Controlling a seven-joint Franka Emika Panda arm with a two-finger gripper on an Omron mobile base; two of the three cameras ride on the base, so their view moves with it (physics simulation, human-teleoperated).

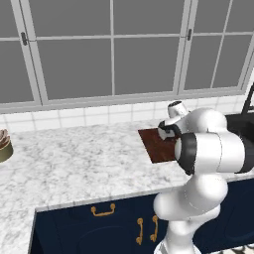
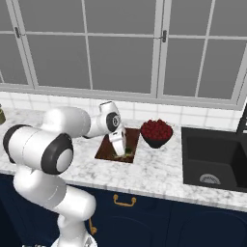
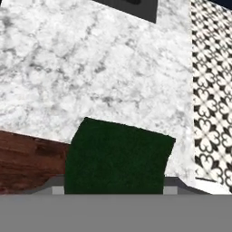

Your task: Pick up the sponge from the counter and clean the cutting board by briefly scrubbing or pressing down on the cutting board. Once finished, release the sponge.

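**Sponge held over board's front-right corner**

1. Pincer (image 2: 126, 153): pointed down at the board (image 2: 108, 144), jaws clenched on the sponge (image 2: 127, 153). In hand view the sponge (image 3: 118, 158) shows its dark green top w/ a finger stub visible at each side of it, low in frame. Yellow underside shows faintly in right base view. Whether the sponge touches the board or is just above it: cannot tell.

2. Sponge position: at the board's front-right corner. In hand view it overlaps the board (image 3: 31, 158) edge, w/ part of it over white marble.

3. Board: flat on the tabletop (image 2: 159, 173), toward the rear edge, below the window (image 2: 120, 48). Dark red-brown, grain visible. In left base view the board (image 1: 156, 144) is partly hidden behind the arm's elbow; the pincer (image 1: 165, 133) sits over it.

4. Tabletop (image 1: 74, 163): white marble w/ grey veining, navy cabinets (image 1: 89, 228) w/ gold handles below.

5. Other items:
   - Dark bowl of red fruit (image 2: 156, 132), just beside the board's right edge, apart from it.
   - Black sink (image 2: 214, 161), right of the bowl, set into the tabletop.
   - Bowl-like item (image 1: 4, 145) at the tabletop's far left edge, cut off by frame; contents unclear.
   - Patterned floor (image 3: 213, 90) seen past the tabletop's edge in hand view.
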